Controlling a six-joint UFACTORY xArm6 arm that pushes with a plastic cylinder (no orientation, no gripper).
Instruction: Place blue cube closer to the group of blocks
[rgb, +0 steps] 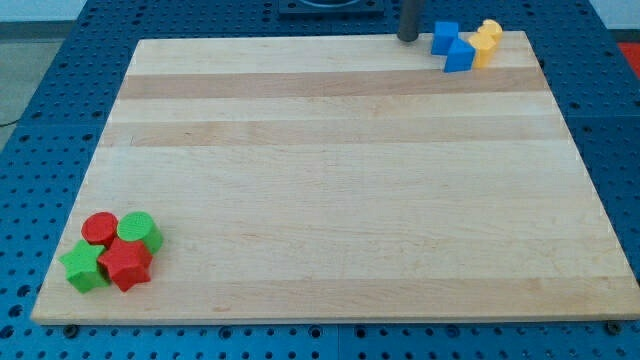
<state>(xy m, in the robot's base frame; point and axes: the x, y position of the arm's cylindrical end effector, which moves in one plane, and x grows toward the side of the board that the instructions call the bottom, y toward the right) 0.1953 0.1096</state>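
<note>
Two blue blocks sit touching at the view's top right: a blue cube (445, 36) and a second blue block (460, 56) just below and to its right. Two yellow blocks (485, 42) lie against their right side. My tip (408, 39) is at the board's top edge, a little to the left of the blue cube, not touching it. A second group lies at the view's bottom left: a red cylinder (99, 228), a green cylinder (140, 230), a green star (83, 267) and a red star (125, 264).
The wooden board (340, 190) rests on a blue perforated table (40, 120). The blue and yellow blocks lie close to the board's top edge and top right corner.
</note>
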